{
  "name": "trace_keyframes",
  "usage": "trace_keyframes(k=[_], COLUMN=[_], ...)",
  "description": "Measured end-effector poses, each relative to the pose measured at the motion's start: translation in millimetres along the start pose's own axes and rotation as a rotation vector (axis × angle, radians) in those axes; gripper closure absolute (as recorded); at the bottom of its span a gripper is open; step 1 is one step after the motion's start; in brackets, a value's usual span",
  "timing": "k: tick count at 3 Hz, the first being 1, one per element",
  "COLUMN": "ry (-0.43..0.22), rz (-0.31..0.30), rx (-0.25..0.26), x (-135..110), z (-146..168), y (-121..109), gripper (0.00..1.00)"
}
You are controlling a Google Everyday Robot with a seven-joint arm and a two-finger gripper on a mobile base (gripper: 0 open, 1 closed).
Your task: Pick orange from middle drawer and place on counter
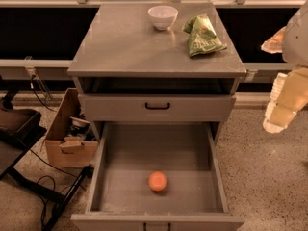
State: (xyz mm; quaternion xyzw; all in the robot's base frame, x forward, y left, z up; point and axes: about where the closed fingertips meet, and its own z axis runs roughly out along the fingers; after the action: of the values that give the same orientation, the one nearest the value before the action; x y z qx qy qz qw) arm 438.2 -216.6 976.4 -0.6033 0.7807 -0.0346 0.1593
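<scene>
The green snack bag [202, 35] bears pale lettering on its face, but it is too blurred to be read. No other writing can be made out.

The robot's arm [291, 88] comes in at the right edge of the camera view, to the right of the cabinet and above the speckled floor [264, 177]. Its pale segments hang downward and lean slightly left. The claw [275, 119] is at the lower end of the arm, higher than the bench top and well apart from everything on the cabinet. The claw is fully open.

The orange [157, 181] lies on the flat bottom of the middle drawer [159, 146], which is pulled fully out. It sits near the drawer's front wall, about midway between the side walls, touching neither.

On the bench [125, 42], a white bowl [162, 17] stands at the back and the snack bag lies just to its right. An open cardboard box [67, 136] sits on the floor to the left of the cabinet.
</scene>
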Motion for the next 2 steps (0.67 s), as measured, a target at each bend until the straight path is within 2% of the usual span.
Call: trace_keyframes(k=[1, 2], ry=[0.0, -0.079], rz=[0.0, 0.081], rx=[0.0, 0.004], x=[0, 2], z=[0, 40], y=[0, 6], gripper=[0.0, 0.0])
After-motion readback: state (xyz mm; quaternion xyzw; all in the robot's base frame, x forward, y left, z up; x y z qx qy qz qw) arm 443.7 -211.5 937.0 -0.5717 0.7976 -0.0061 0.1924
